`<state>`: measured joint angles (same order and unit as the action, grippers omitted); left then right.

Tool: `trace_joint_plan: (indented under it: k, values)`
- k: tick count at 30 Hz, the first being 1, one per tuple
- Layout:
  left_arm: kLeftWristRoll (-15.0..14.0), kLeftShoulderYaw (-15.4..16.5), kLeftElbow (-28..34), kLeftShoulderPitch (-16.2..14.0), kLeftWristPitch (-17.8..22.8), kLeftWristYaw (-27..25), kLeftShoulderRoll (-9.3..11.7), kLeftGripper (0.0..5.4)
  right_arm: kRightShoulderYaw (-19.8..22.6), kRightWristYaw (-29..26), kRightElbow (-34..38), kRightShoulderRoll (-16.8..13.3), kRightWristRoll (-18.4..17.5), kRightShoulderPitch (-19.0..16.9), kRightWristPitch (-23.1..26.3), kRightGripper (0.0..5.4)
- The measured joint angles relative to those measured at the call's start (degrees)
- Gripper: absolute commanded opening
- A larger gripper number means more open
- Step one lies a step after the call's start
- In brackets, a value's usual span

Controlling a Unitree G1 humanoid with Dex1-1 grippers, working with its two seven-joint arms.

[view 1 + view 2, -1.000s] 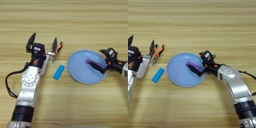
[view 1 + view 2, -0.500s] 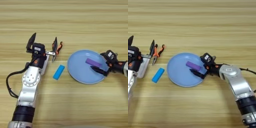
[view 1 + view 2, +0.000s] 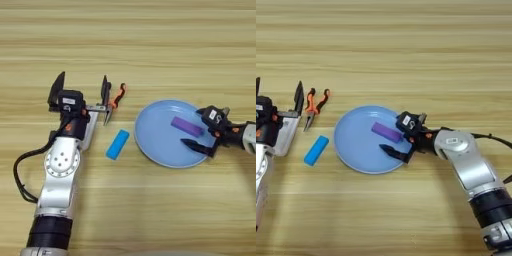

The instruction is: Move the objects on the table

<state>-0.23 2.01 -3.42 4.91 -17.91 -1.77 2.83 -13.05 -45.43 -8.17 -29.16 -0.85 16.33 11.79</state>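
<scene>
Your two arms are silver-grey shells with black wrist cuffs and trailing black cables; each claw, left (image 3: 82, 93) and right (image 3: 401, 135), is black with small orange accents and a white label.

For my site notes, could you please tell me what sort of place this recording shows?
Probably a robot manipulation test bench rather than a home: a bare wooden table holds only a few props, a blue plate with a purple block lying in it, a blue block and orange-handled pliers.
</scene>
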Motion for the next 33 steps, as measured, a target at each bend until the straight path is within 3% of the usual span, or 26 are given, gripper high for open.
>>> trace_joint_plan:
  k: [5, 13, 27, 33]
  values:
    - [-1.50, 1.67, 0.00, -0.44, 1.30, 1.05, -0.84, 5.40, -0.75, -0.16, -1.77, 0.15, 1.10, 0.51, -0.82, 4.54]
    - [-2.37, 1.71, 0.00, -1.44, 1.92, 1.08, -1.80, 5.40, -1.74, -1.59, -4.04, 0.13, 1.59, 1.65, -2.54, 3.41]
    - [-2.43, 1.70, 0.56, -1.79, 1.99, 1.31, -2.22, 5.40, -3.38, -7.70, -6.19, 0.12, 0.67, 4.01, 0.38, 1.62]
    - [-2.43, 1.67, 0.56, -1.93, 1.98, 1.34, -2.23, 5.40, -3.62, -8.11, -5.76, 0.04, 0.68, 3.86, 0.38, 1.44]
